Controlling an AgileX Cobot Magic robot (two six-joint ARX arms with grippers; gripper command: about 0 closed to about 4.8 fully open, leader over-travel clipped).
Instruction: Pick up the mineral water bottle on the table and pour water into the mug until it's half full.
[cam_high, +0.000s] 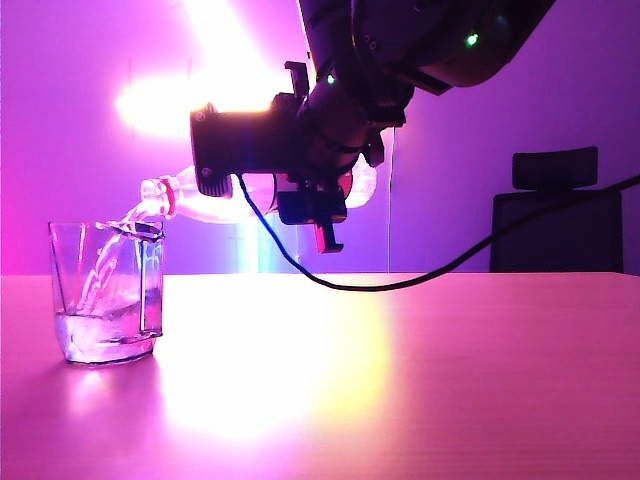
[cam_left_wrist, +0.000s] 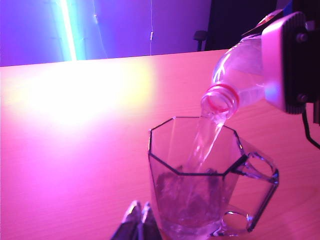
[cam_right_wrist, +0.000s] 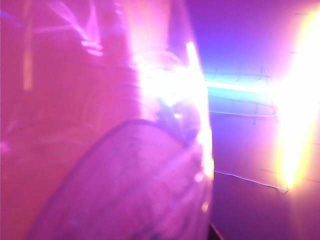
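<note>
While tipped nearly level above the mug (cam_high: 105, 292), mineral water bottle (cam_left_wrist: 239, 80) sits clamped in right gripper (cam_high: 300, 190); water (cam_left_wrist: 205, 142) streams from its neck into the mug | mug on table (cam_high: 420, 380), handle toward bottle, partly filled | left gripper (cam_left_wrist: 138, 220) raised near mug, fingertips together, holding nothing

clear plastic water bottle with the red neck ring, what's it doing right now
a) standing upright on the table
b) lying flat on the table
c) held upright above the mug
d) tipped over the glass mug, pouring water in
d: the right pincer holds the clear plastic bottle tipped nearly level, and a stream of water falls from its mouth into the faceted clear glass mug.
</note>
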